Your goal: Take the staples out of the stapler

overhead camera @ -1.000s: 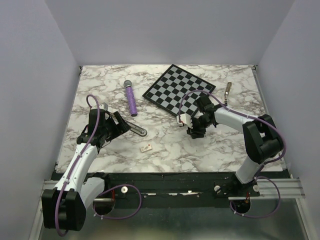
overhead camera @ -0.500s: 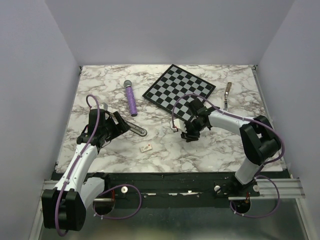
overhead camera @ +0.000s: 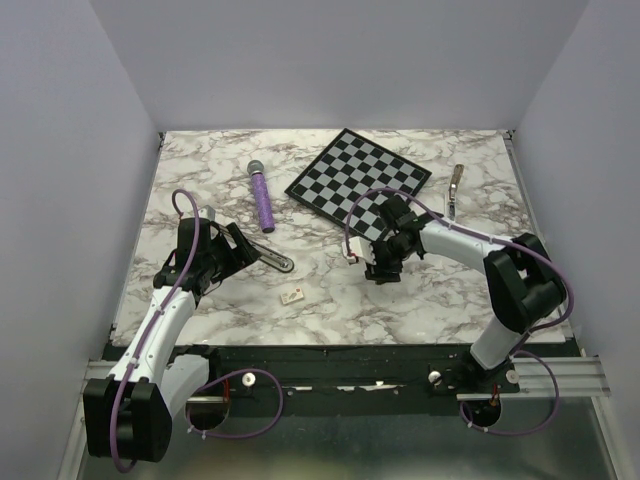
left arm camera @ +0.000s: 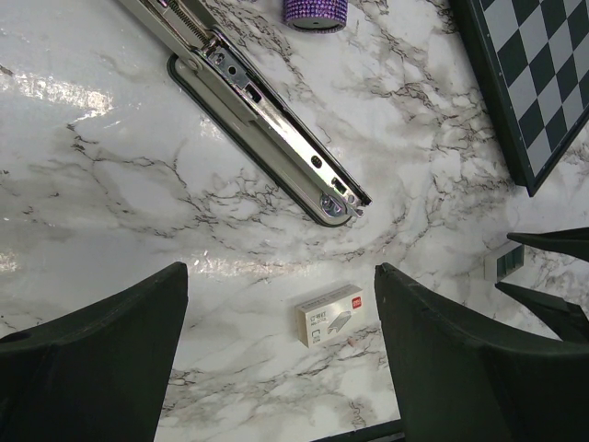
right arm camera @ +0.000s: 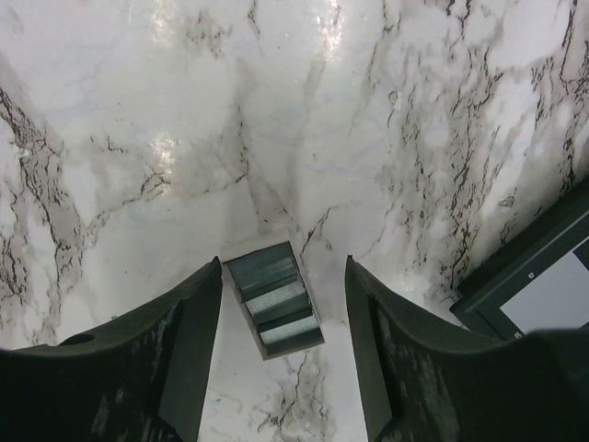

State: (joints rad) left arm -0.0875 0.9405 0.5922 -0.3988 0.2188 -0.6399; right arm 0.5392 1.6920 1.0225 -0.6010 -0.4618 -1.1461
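The stapler [overhead camera: 268, 258] lies opened on the marble table just right of my left gripper [overhead camera: 236, 250]. In the left wrist view its chrome staple rail [left arm camera: 276, 138] rests over the black base and runs diagonally, beyond my open, empty left gripper [left arm camera: 281, 272]. My right gripper [overhead camera: 374, 263] is low over the table near the chessboard's front corner. In the right wrist view it [right arm camera: 283, 262] is open around a small grey stack of staple strips [right arm camera: 276, 308] that lies on the table, with a gap on each side.
A small cream staple box [left arm camera: 336, 315] lies near the front, also in the top view [overhead camera: 293, 296]. A purple cylinder with a grey head [overhead camera: 262, 200], a chessboard [overhead camera: 358, 178] and a slim brownish tool [overhead camera: 455, 190] lie farther back.
My right gripper has moved left and a little toward the near edge. The left arm and the stapler have not moved.
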